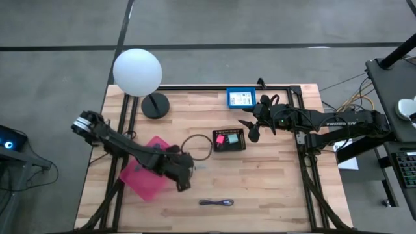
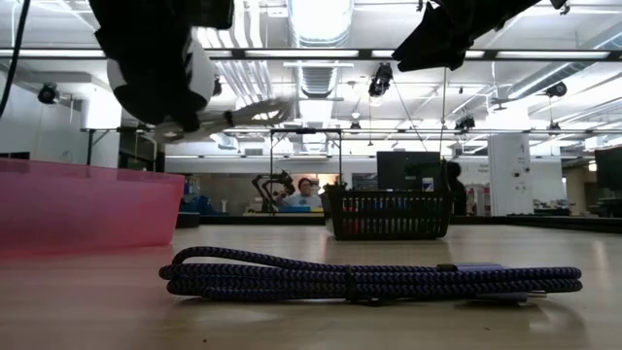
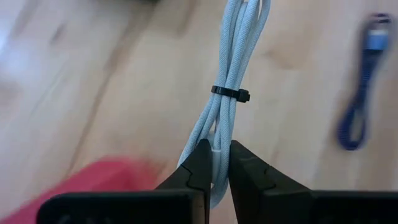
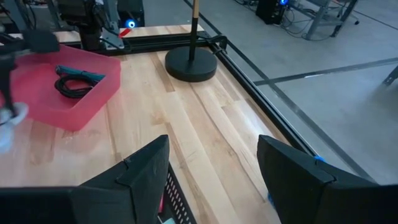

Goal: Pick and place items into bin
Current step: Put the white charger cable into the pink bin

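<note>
My left gripper hangs above the table just right of the pink bin and is shut on a grey-white coiled cable bound by a black tie. A purple cable lies flat on the wood nearer the near edge; it fills the foreground of the low view. A brown cable loop hangs above the table between the bin and a black mesh basket. The basket holds a pink cube and a green piece. My right gripper is open, above the basket's right side. Inside the pink bin lie a black cable and a teal stick. My left gripper pinches the grey-white cable bundle near one looped end, between its two fingertips. The fingers lie along the bundle, several strands between them. The cable is lifted clear of the table and juts out past the fingers.
A white globe lamp stands on a black base at the far left of the table. A blue box sits by the far edge. Black frame rails run along the table's left, right and far sides. Bare wood lies around the purple cable.
</note>
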You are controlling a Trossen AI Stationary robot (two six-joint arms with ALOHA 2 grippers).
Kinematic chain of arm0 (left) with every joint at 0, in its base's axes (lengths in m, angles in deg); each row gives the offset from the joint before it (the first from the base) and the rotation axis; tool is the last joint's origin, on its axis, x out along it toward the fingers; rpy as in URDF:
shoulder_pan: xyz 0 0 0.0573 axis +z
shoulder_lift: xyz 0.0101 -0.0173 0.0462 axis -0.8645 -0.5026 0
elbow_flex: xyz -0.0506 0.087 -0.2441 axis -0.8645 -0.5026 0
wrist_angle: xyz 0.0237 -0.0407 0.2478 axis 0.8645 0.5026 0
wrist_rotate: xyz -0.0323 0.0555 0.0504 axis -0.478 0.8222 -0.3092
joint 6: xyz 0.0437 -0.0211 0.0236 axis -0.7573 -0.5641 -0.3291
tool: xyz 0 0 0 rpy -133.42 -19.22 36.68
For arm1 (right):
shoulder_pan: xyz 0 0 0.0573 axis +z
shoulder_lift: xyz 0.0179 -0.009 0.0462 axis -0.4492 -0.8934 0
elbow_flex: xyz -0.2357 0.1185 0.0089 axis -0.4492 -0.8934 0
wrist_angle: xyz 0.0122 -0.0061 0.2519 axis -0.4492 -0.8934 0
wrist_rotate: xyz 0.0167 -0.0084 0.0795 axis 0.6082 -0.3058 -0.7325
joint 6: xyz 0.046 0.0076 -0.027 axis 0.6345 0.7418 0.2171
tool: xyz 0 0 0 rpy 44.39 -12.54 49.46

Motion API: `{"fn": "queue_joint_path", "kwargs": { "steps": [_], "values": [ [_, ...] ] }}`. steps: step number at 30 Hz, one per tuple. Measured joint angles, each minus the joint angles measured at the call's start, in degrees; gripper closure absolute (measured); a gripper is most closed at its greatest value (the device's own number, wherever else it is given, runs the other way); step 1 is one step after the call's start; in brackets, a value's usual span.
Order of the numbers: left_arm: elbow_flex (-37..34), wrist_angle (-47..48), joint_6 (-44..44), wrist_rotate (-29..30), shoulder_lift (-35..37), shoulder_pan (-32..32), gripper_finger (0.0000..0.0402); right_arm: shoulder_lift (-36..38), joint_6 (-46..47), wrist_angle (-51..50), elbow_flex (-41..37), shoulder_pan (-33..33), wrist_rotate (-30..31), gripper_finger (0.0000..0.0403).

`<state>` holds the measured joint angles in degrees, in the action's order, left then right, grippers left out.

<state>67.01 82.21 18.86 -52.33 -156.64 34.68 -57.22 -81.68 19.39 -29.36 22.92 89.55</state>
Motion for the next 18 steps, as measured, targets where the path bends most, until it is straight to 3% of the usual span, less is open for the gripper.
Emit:
{"fn": "queue_joint_path", "kwargs": {
  "steps": [6, 13, 18],
  "values": [
    [0.0, 12.5, 12.3, 0.3, 2.5, 1.2, 0.0385, 0.0, 0.0, 0.0, 0.0, 0.0, 0.0, 0.0175],
    [0.0, 16.2, 20.5, 0.5, 6.5, 1.2, 0.0385, 0.0, 0.0, 0.0, 0.0, 0.0, 0.0, 0.0175],
    [-0.3, 23.1, 31.3, 0.0, 8.7, 1.1, 0.0385, 0.0, 0.0, 0.0, 0.0, 0.0, 0.0, 0.0175]
  ]
}}
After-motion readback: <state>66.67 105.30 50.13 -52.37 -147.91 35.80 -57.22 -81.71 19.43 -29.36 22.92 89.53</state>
